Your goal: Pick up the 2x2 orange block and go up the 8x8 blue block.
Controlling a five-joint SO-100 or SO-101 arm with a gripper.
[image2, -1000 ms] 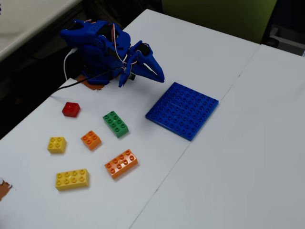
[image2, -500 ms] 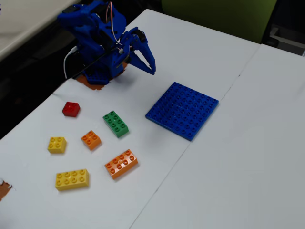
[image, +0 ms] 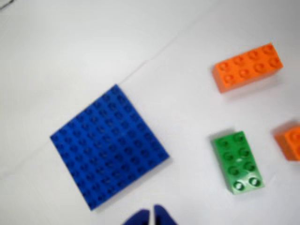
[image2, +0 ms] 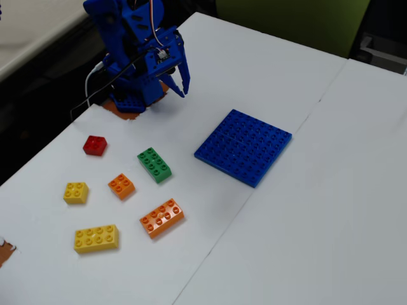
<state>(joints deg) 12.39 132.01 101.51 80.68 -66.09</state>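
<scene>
White table (image2: 331,190); 2x2 orange block (image: 291,142) cropped in wrist view; tool (image: 152,216) clenched, empty.

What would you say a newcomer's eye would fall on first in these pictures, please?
Probably the large flat blue baseplate, lying alone at mid-table in the fixed view, clear of every brick. Next, the blue arm at the table's far left corner, its gripper raised and empty. Then the loose bricks to the left, among them the small orange brick between the green brick and the small yellow brick.

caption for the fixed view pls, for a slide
Blue arm with gripper raised and empty above a table with scattered bricks, small orange block and blue baseplate untouched.
</scene>
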